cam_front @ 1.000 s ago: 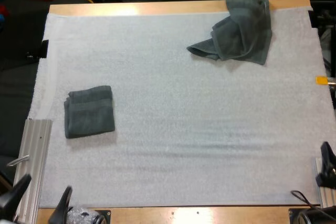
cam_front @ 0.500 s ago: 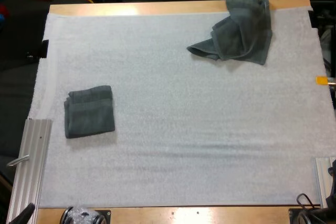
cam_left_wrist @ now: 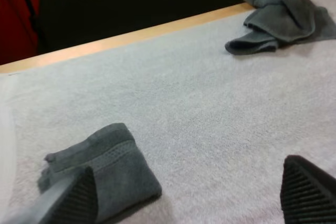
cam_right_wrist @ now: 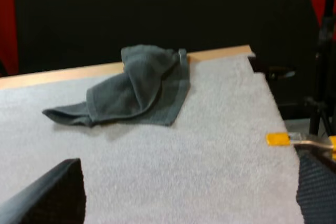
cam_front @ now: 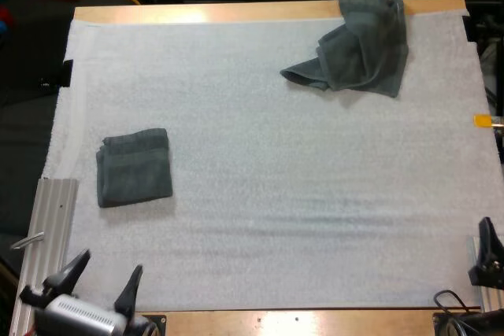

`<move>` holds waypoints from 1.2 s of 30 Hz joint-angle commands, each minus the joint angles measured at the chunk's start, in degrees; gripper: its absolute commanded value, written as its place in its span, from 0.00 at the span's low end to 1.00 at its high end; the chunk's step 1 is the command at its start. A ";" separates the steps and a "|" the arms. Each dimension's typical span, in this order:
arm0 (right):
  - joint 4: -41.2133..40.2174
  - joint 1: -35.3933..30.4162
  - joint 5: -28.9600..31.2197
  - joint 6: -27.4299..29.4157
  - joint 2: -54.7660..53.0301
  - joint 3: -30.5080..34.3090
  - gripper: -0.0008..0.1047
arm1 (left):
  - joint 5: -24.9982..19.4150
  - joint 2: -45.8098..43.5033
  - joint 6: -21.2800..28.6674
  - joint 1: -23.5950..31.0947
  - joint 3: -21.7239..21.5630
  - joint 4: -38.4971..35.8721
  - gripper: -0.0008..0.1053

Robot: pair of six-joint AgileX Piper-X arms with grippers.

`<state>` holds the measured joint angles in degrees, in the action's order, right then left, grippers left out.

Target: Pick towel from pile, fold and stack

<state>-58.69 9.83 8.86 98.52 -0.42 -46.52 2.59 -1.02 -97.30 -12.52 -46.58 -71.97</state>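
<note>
The left tool [cam_front: 110, 262] is seen at the tabletop's [cam_front: 236, 12] near-left corner, fingers spread wide w/ nothing between them. It is moving high up there so the white mat [cam_front: 276, 202] is left free. The right tool [cam_right_wrist: 189, 187] is held at the near-right corner, likewise spread & empty. It is aimed toward the far-right corner, which is judged as lined up for a reach. A ribbed metal rail [cam_front: 49, 226] is laid along the left edge, just beside the left tool.

Farther in, near the left edge, a folded towel [cam_front: 134, 167] is laid flat. It is dark grey-green terry, a compact near-square w/ a woven band along one side. It is taken as the start of the stack, kept aside so the mat's centre is open for folding.

Farthest, at the far-right corner, the crumpled towel [cam_front: 358, 41] is heaped. One part is lapped over the wooden far edge & a loose flap is trailed toward the centre. The cloth is soft & limp, so sagging is expected when lifted. The mat is pale, fuzzy & slightly rippled. The pick is not yet made & is judged the next step.
</note>
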 commanded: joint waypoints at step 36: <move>3.18 -0.32 0.36 -1.52 -2.54 18.07 0.76 | 1.07 -7.46 -0.33 0.07 15.54 10.54 0.66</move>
<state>-55.94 9.83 8.86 96.82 -0.34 -28.14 3.41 -0.76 -97.30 -12.52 -30.92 -62.50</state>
